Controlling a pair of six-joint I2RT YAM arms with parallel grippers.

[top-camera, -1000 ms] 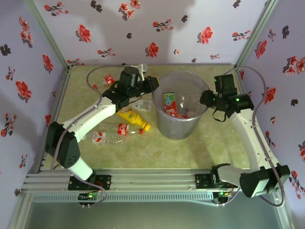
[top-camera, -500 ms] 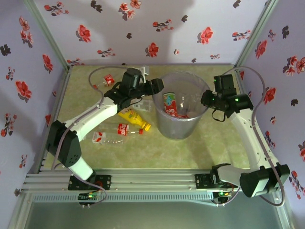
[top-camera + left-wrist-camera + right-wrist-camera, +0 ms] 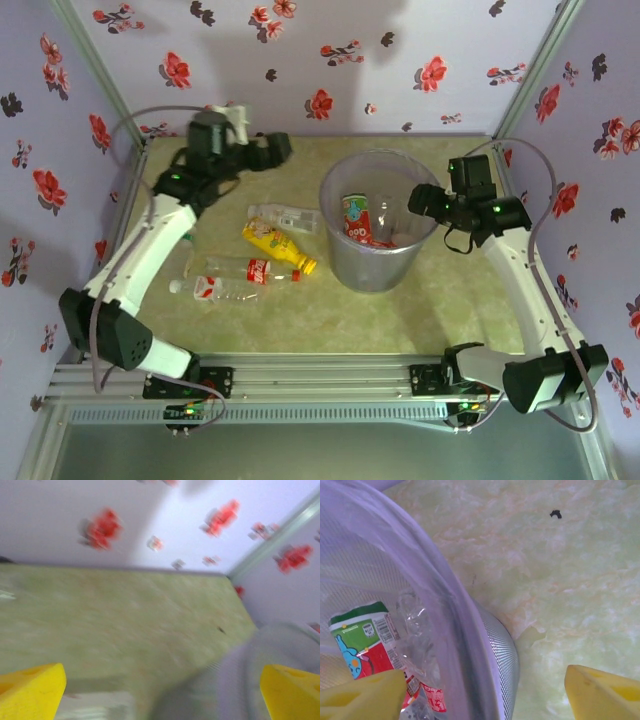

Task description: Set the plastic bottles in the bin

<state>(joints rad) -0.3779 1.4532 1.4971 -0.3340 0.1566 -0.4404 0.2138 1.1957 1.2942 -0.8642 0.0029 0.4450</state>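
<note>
The bin point(image 3: 345, 262) stands at mid-table with crushed plastic bottles inside, one with a green and red label point(image 3: 356, 218). Several bottles lie on the table to its left: a yellow one point(image 3: 278, 247), a clear one with a white label point(image 3: 284, 215), and clear ones with red labels point(image 3: 250, 268). My right gripper point(image 3: 418, 199) hangs open over the bin's right rim; in the right wrist view the gripper point(image 3: 482, 700) straddles the rim point(image 3: 470, 645) with nothing held. My left gripper point(image 3: 274, 149) is open and empty at the back left, and its wrist view is blurred.
Flowered walls close the table on three sides, with metal posts in the back corners. The left arm's upper link stretches over the table's left side. Bare green tabletop point(image 3: 450, 300) lies in front of and to the right of the bin.
The left arm has swung from the bin's left rim toward the back left and its jaws have opened. The right gripper has opened over the bin's right rim.
</note>
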